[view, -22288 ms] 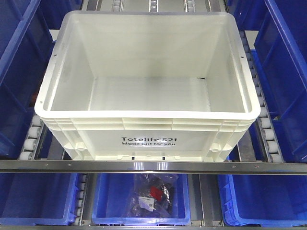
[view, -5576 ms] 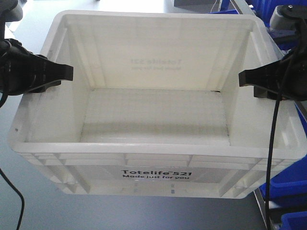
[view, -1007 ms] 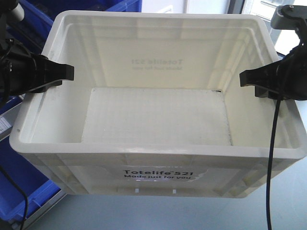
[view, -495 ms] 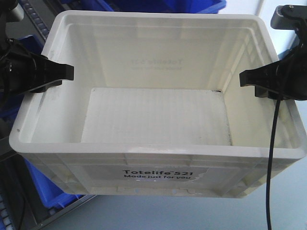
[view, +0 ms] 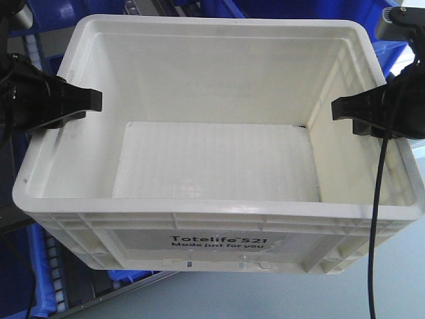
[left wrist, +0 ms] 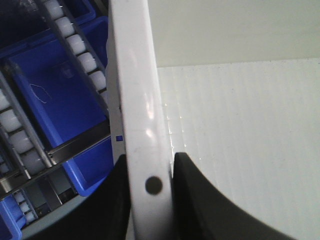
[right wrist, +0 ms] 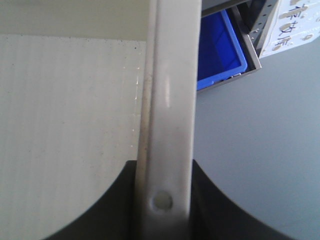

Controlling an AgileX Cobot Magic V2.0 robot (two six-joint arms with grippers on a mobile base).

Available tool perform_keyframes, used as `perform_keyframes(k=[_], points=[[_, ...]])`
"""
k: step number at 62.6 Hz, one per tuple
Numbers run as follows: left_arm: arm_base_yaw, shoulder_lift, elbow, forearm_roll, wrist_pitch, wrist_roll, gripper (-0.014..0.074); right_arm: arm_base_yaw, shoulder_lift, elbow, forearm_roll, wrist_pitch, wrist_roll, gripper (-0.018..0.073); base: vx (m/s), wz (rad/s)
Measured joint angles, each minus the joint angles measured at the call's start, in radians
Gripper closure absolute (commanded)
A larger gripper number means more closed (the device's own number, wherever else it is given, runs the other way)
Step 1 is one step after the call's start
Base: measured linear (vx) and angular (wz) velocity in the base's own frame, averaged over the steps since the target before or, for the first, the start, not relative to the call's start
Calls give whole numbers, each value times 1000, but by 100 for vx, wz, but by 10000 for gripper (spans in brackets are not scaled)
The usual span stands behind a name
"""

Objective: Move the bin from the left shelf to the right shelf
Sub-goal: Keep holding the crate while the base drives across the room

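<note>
The white bin [view: 212, 166] with black "Totelife 521" print hangs in the air, filling the front view, empty inside. My left gripper [view: 83, 101] is shut on its left rim, one black finger inside the wall and one outside. The left wrist view shows that rim [left wrist: 137, 100] pinched between the two fingers [left wrist: 200, 200] of the left gripper [left wrist: 150, 186]. My right gripper [view: 345, 109] is shut on the right rim in the same way. In the right wrist view the rim [right wrist: 170, 90] runs up between the right gripper [right wrist: 162, 200] fingers.
Blue bins [view: 46, 279] sit on a roller shelf [left wrist: 75, 45] below and left of the white bin. More blue bins [view: 265, 8] lie behind its far edge. Grey floor [right wrist: 260, 130] shows at the right, with a blue bin [right wrist: 217, 50] in a metal rack.
The white bin stays gripped the same way while the background has slid: blue bins and roller rails now show below left and behind it.
</note>
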Motion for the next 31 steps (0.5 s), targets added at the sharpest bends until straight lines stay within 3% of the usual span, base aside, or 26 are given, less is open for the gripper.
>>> perform_keyframes(k=[31], points=[[0,0,0,0,1,0,603,0,0,0,0,0,0,564,7,27]])
